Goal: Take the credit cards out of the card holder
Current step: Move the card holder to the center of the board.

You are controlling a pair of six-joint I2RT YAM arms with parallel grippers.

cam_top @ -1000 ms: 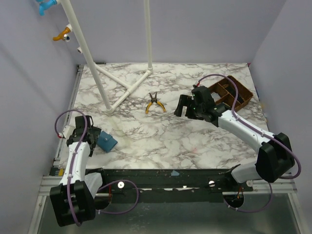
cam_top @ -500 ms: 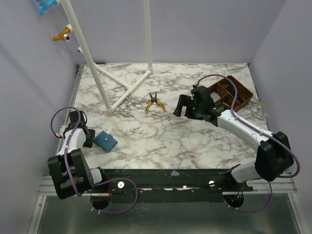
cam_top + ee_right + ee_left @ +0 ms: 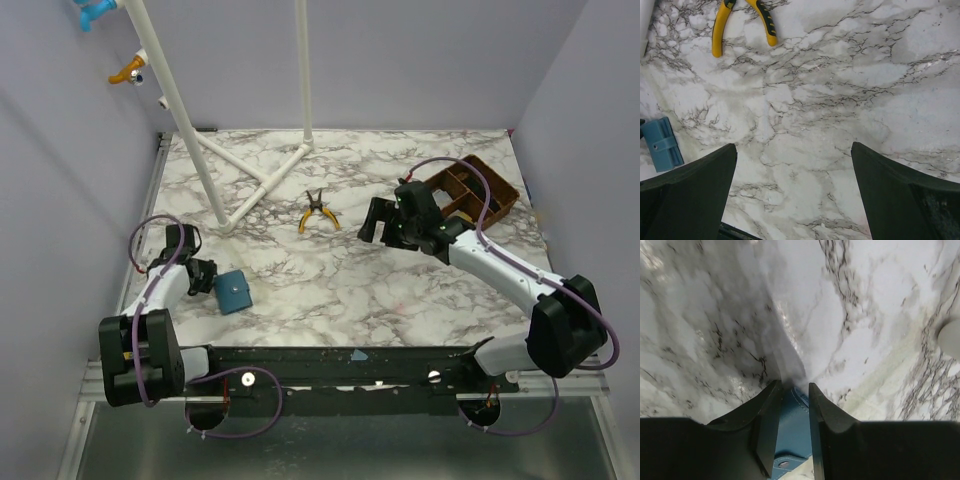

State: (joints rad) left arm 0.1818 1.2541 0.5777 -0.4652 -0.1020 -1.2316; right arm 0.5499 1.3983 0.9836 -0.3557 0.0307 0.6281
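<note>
Holder (image 3: 236, 292) edge is pinched between narrow-set jaws of left gripper (image 3: 795, 386), body lying rightward; right gripper (image 3: 793, 149), spread wide, is seen well apart.

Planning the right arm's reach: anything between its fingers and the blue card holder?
Nothing visible: only marble table between the right gripper and the small flat blue card holder. Yellow-handled pliers lie off that line. The left gripper pinches the holder.

Yellow-handled pliers (image 3: 318, 212) on marble table (image 3: 340, 290); brown tray (image 3: 497, 197) far right; white pipe frame (image 3: 268, 181) far left.
</note>
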